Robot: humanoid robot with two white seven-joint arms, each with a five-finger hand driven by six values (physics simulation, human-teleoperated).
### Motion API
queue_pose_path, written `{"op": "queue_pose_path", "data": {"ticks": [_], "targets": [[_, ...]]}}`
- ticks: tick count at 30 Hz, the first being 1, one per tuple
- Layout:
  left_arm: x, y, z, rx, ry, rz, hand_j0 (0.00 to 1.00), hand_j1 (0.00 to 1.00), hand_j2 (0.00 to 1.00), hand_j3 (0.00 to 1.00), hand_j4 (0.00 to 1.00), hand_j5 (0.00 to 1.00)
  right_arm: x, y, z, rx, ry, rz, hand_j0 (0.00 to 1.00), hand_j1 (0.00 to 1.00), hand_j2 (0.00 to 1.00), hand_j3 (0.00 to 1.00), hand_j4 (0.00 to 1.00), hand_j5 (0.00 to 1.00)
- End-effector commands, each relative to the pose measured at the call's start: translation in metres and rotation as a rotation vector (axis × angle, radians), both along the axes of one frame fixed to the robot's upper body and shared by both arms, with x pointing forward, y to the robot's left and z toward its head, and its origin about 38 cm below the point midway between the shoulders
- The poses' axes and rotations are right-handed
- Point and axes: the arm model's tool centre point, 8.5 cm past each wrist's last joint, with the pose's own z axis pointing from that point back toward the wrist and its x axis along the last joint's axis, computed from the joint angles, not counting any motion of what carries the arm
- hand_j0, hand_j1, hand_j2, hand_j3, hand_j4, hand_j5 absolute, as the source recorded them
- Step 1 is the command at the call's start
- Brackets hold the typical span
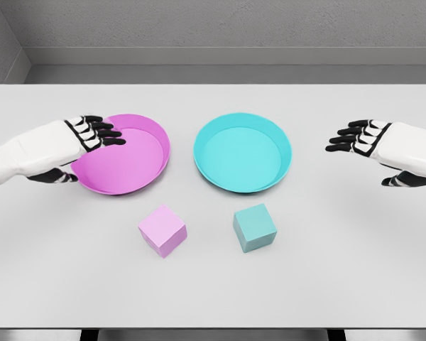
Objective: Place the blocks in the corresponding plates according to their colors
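pink block (162,229) and teal block (255,227) lie unplaced on the counter (355,256); both hands, left hand (92,135) and right hand (358,136), spread empty, must first reach down and grasp.

A white table (383,270) before a grey wall (220,25), grey floor strip between.

head view | high, angled down | near table (213,298) | single view
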Motion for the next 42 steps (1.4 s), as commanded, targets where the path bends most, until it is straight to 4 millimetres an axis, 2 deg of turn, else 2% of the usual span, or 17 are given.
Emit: {"op": "queue_pose_path", "data": {"ticks": [1,4,6,8,9,11,15,17,20,22,24,30,33,42], "targets": [[-0.006,-0.007,0.000,0.008,0.005,-0.030,1.00,1.00,1.00,1.00,1.00,1.00,0.000,0.000,-0.002,0.002,0.008,0.000,1.00,1.00,1.00,1.00,1.00,1.00],[-0.006,-0.006,0.001,0.010,0.009,-0.030,1.00,1.00,1.00,1.00,1.00,1.00,0.000,-0.001,-0.002,0.000,0.008,-0.002,1.00,1.00,1.00,1.00,1.00,1.00],[-0.010,-0.013,0.000,0.011,0.009,-0.055,1.00,1.00,1.00,1.00,1.00,1.00,-0.001,0.002,-0.007,0.006,0.022,0.003,1.00,1.00,1.00,1.00,1.00,1.00],[-0.012,-0.017,-0.003,0.014,0.018,-0.066,1.00,1.00,1.00,1.00,1.00,1.00,-0.009,0.012,-0.032,0.003,0.098,0.034,1.00,1.00,1.00,1.00,1.00,1.00],[-0.013,-0.018,-0.006,0.017,0.027,-0.071,1.00,1.00,1.00,1.00,1.00,1.00,-0.009,0.018,-0.038,0.020,0.103,0.043,1.00,1.00,1.00,1.00,1.00,1.00],[-0.017,-0.025,-0.013,0.025,0.048,-0.093,1.00,1.00,1.00,1.00,1.00,1.00,-0.005,0.023,-0.039,-0.023,0.064,0.057,1.00,1.00,1.00,1.00,1.00,1.00],[-0.019,-0.031,-0.018,0.028,0.063,-0.111,1.00,1.00,1.00,1.00,1.00,1.00,-0.004,0.048,-0.058,-0.032,0.063,0.108,1.00,1.00,1.00,1.00,1.00,1.00],[-0.022,-0.035,-0.024,0.041,0.076,-0.125,1.00,1.00,1.00,1.00,1.00,1.00,-0.003,0.056,-0.060,-0.012,0.062,0.122,1.00,1.00,1.00,1.00,1.00,1.00],[-0.027,-0.042,-0.031,0.072,0.079,-0.153,1.00,1.00,1.00,1.00,1.00,1.00,-0.006,0.069,-0.071,0.019,0.088,0.147,1.00,1.00,1.00,1.00,1.00,1.00],[-0.029,-0.045,-0.031,0.083,0.073,-0.166,1.00,1.00,1.00,1.00,1.00,1.00,-0.012,0.084,-0.087,0.043,0.128,0.178,1.00,1.00,1.00,1.00,1.00,1.00],[-0.029,-0.048,-0.033,0.090,0.079,-0.178,1.00,1.00,1.00,1.00,1.00,1.00,-0.016,0.089,-0.096,0.013,0.147,0.200,1.00,1.00,1.00,1.00,1.00,1.00],[-0.031,-0.059,-0.034,0.100,0.084,-0.219,1.00,1.00,1.00,1.00,1.00,1.00,-0.015,0.094,-0.096,0.000,0.140,0.214,1.00,1.00,1.00,1.00,1.00,1.00],[-0.032,-0.063,-0.037,0.107,0.095,-0.236,1.00,1.00,1.00,1.00,1.00,1.00,-0.008,0.095,-0.086,0.009,0.112,0.215,1.00,1.00,1.00,1.00,1.00,1.00],[-0.034,-0.069,-0.041,0.116,0.110,-0.260,1.00,1.00,1.00,1.00,1.00,1.00,-0.001,0.106,-0.075,0.018,0.081,0.242,1.00,1.00,1.00,1.00,1.00,1.00]]}}
